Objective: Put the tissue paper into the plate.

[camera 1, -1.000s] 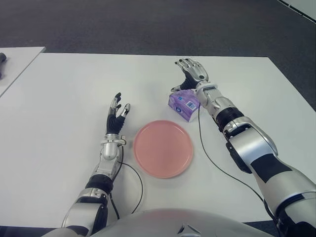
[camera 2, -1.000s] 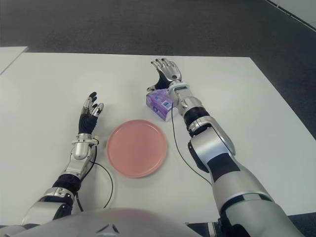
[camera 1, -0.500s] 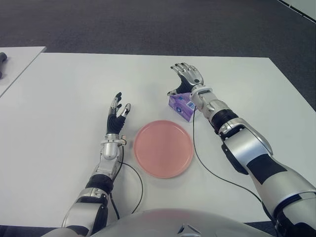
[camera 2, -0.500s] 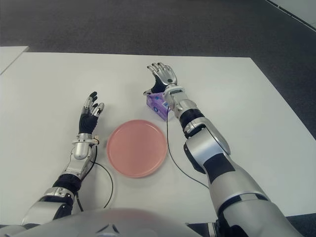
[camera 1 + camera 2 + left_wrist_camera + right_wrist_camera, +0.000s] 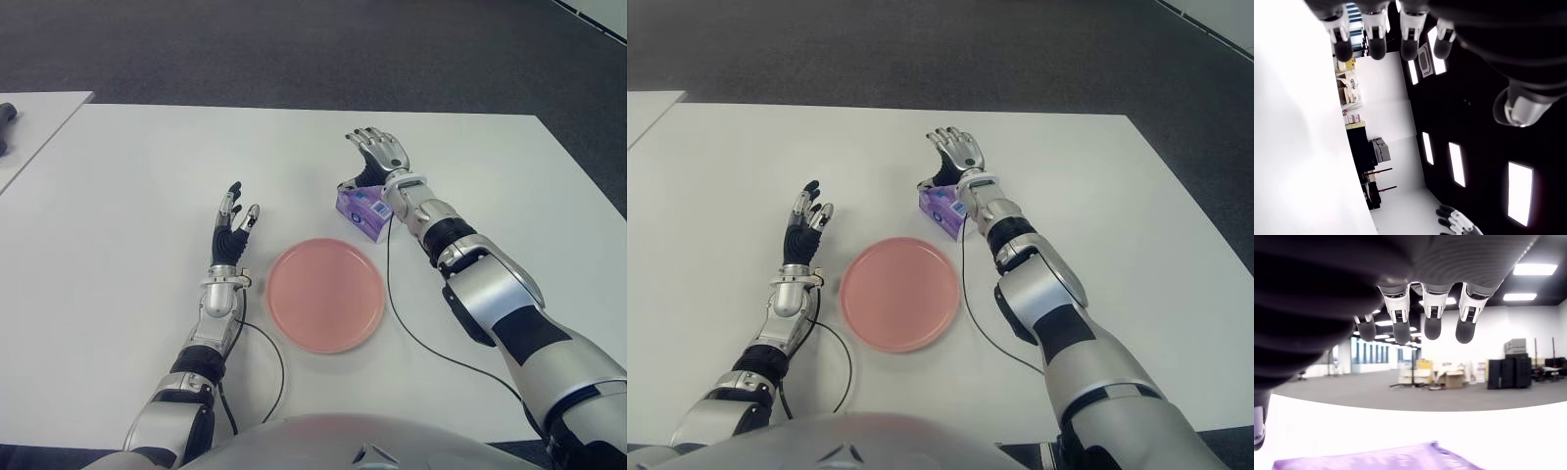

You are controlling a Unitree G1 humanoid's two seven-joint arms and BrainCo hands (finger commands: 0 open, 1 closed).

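One tissue pack [image 5: 363, 206], purple, lying on white surface [image 5: 127, 186], just beyond far right edge of one pink plate [image 5: 324, 294]; not in plate. Right hand [image 5: 380, 157] raised over far side of pack, fingers [image 5: 1432, 320] spread, grasping nothing; contact with pack not clear. Left hand [image 5: 232, 227] left of plate, fingers pointing up, released, holding nothing. One black cable [image 5: 411, 328] on surface right of plate, one more near left forearm.

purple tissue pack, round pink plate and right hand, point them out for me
purple tissue pack [image 5: 361, 207], left eye view, on its printed side face
round pink plate [image 5: 325, 295], left eye view, on its bare centre
right hand [image 5: 382, 154], left eye view, on the back of the hand
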